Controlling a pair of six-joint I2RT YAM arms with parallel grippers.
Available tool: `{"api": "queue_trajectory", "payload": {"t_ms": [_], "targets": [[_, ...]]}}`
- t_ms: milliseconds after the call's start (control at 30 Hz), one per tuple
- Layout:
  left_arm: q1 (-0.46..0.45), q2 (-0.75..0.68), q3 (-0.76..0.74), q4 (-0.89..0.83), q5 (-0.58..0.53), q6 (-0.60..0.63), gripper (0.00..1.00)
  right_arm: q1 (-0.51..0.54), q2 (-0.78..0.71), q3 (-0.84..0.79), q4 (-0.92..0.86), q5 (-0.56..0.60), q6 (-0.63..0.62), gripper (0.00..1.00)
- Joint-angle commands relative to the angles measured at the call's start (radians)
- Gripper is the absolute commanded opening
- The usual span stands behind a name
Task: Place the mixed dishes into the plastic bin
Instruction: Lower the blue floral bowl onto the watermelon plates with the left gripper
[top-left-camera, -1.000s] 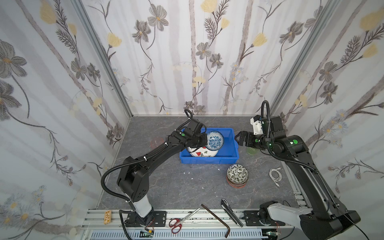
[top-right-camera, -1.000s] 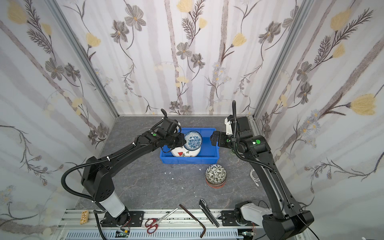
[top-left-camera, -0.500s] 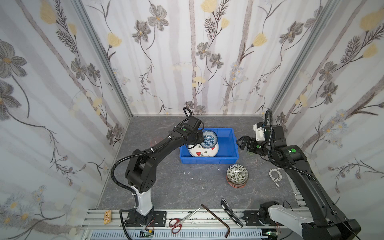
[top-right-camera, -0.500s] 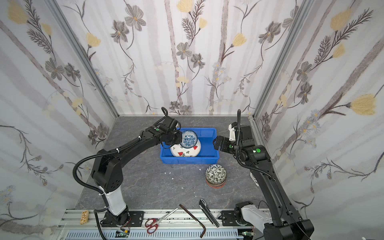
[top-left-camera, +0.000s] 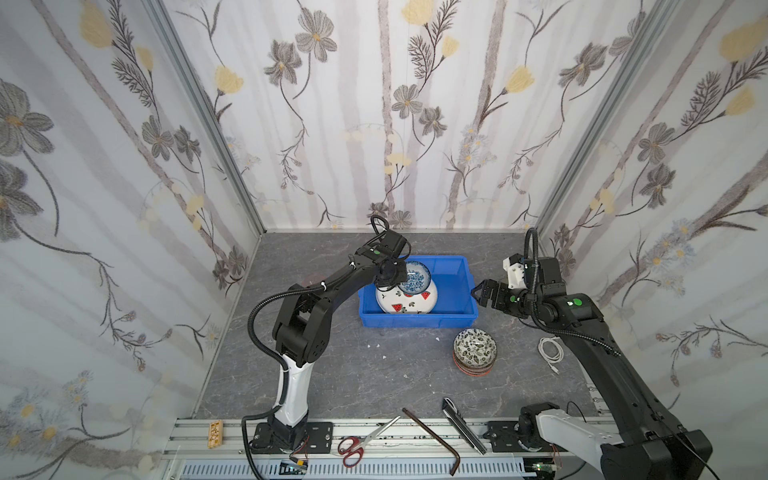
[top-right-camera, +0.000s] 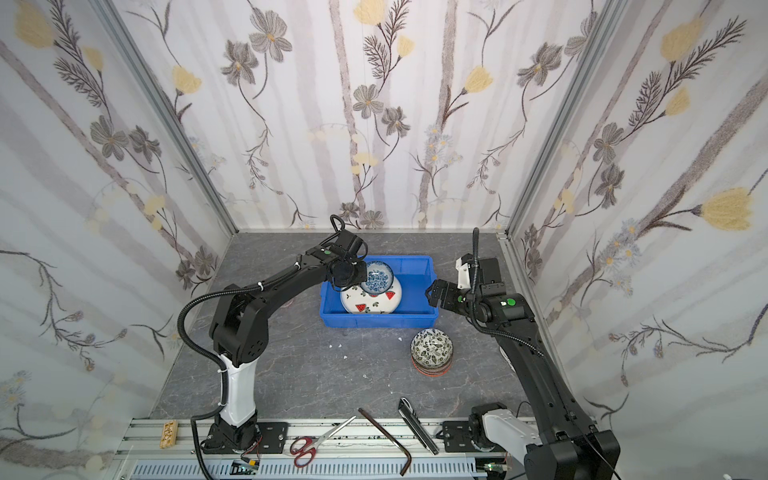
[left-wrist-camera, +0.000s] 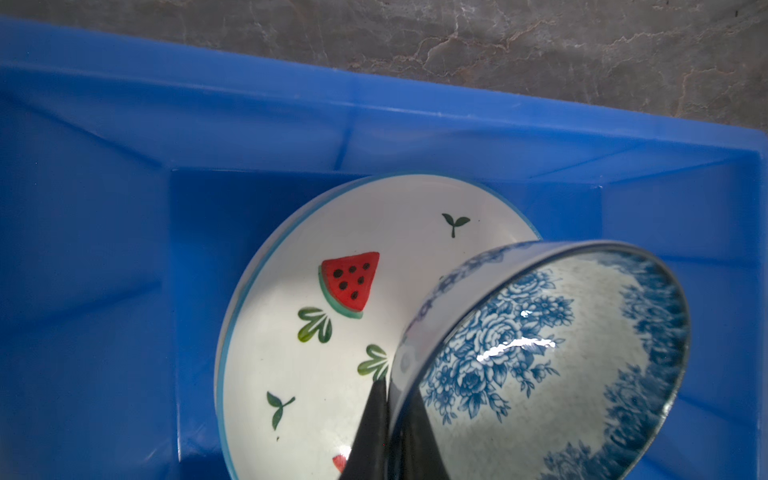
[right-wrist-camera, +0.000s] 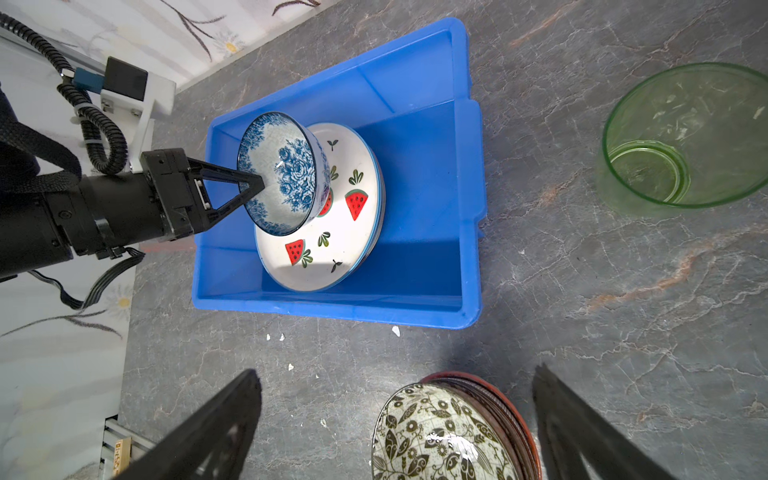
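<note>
The left gripper (right-wrist-camera: 257, 185) is pinched on the rim of a small blue floral ceramic bowl (right-wrist-camera: 284, 174), one finger inside the bowl and one outside. The bowl hangs from the fingertips tilted steeply, its opening turned toward the gripper. It sits over a round white plate with watermelon slices printed on it (right-wrist-camera: 332, 249); whether bowl and plate touch cannot be told. The plate lies inside the bright blue rectangular plastic bin (right-wrist-camera: 332, 309), toward the end nearer the left arm.

The right gripper (top-left-camera: 481, 292) has its fingers spread wide with nothing between them, and hovers just beside the bin's other end. A black-and-white leafy bowl (top-left-camera: 475, 345) tops a short stack of bowls on the grey marbled table (top-left-camera: 332, 365), near the bin. In the right wrist view a clear green tumbler (right-wrist-camera: 685, 137) stands upright on the table, apart from the bin.
</note>
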Motion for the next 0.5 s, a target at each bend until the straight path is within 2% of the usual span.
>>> {"api": "queue_trajectory", "payload": {"t_ms": [0, 467], "targets": [[0.002, 0.018, 0.037, -0.012, -0.026, -0.022, 0.0, -0.005, 0.006, -0.008, 0.043, -0.022, -0.017, 1.0], [0.014, 0.09, 0.146, -0.105, -0.029, -0.048, 0.0, -0.018, 0.021, -0.02, 0.05, -0.044, -0.034, 1.0]]}}
